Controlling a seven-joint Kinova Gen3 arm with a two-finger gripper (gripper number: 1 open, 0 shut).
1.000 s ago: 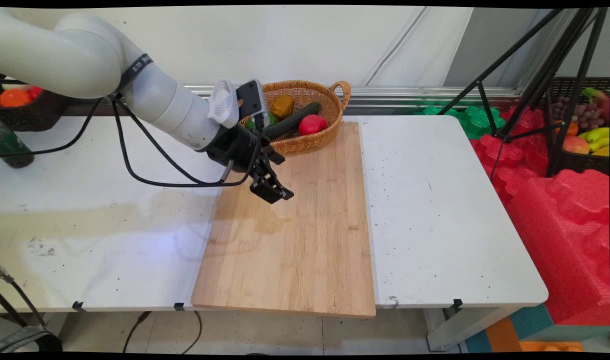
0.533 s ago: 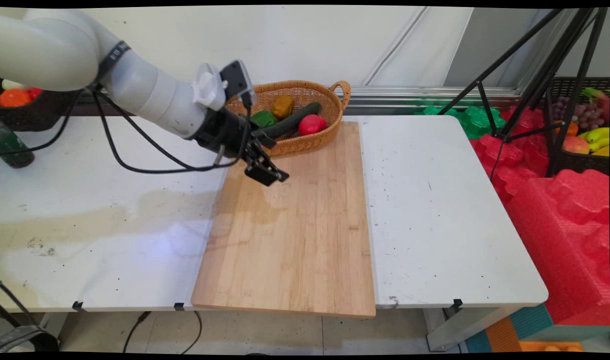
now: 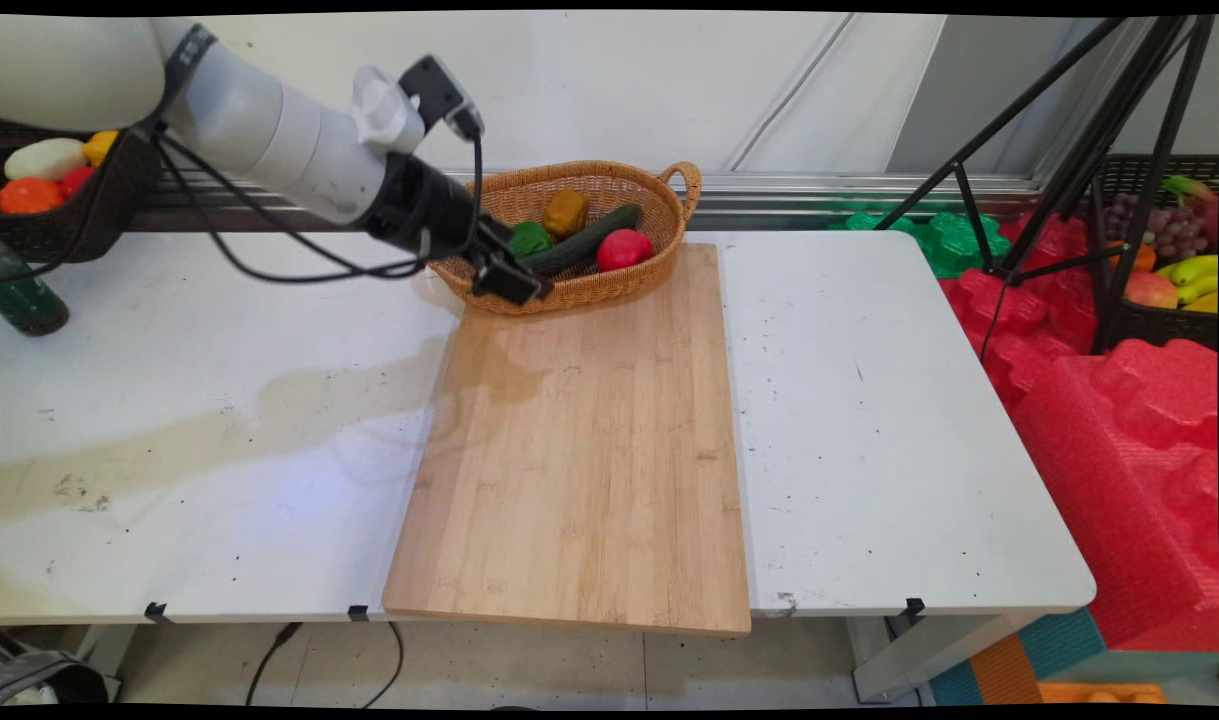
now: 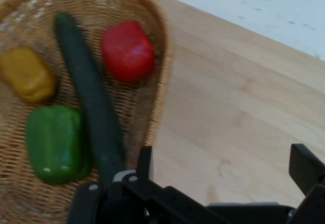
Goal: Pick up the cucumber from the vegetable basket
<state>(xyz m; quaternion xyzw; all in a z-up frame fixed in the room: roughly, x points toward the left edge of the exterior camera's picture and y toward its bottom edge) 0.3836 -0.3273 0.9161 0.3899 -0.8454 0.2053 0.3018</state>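
Gripper (image 3: 514, 283) hangs with fingers spread wide and nothing between them, over the basket's (image 3: 659, 262) near rim. Inside: cucumber (image 4: 91, 99), green pepper (image 4: 53, 144) at its nine o'clock, red pepper (image 4: 127, 50) at two. Board (image 3: 579, 460) lies below.

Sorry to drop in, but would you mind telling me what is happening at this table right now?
The white arm's gripper is open, holding nothing, and hangs at the near rim of the wicker basket at the far end of the wooden board. In the basket lie a cucumber, a green pepper, a yellow pepper and a red pepper. The board is bare.
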